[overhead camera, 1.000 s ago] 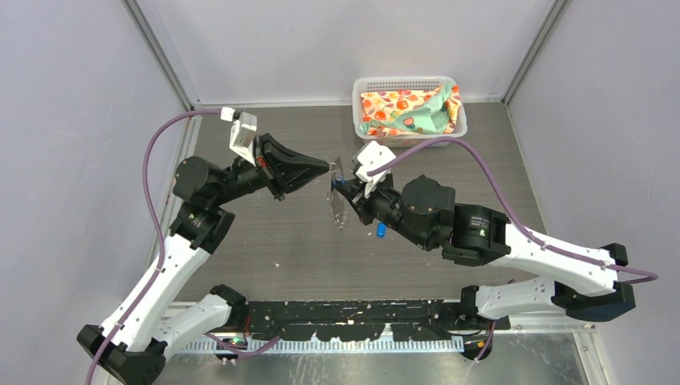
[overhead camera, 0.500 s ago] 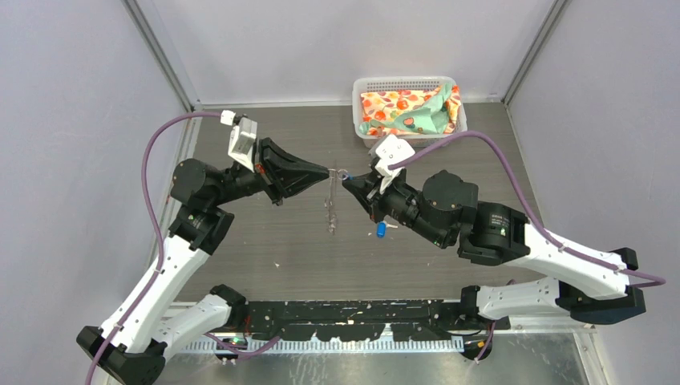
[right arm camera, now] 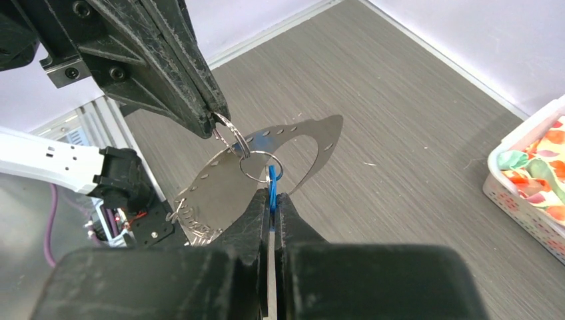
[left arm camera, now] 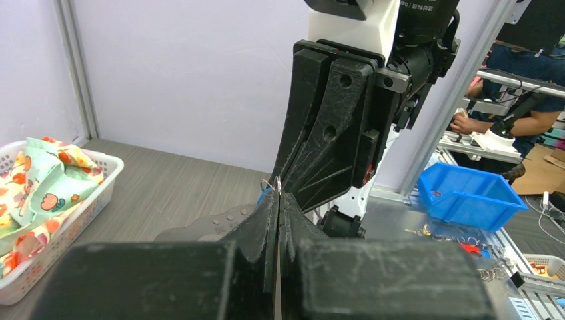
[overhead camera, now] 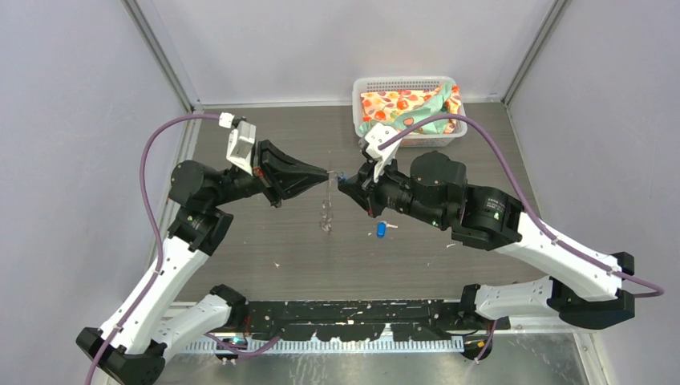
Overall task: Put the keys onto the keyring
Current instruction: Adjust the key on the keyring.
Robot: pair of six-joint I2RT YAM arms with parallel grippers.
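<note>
Left hand was clamped on the keyring top, above bench middle. Right hand was clamped on a blue key beside it. Second key lay mid-bench.

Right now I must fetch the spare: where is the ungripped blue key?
In the top view the blue key lies on the table, right of centre: right of the hanging keyring, just on the near side of the right gripper.
</note>
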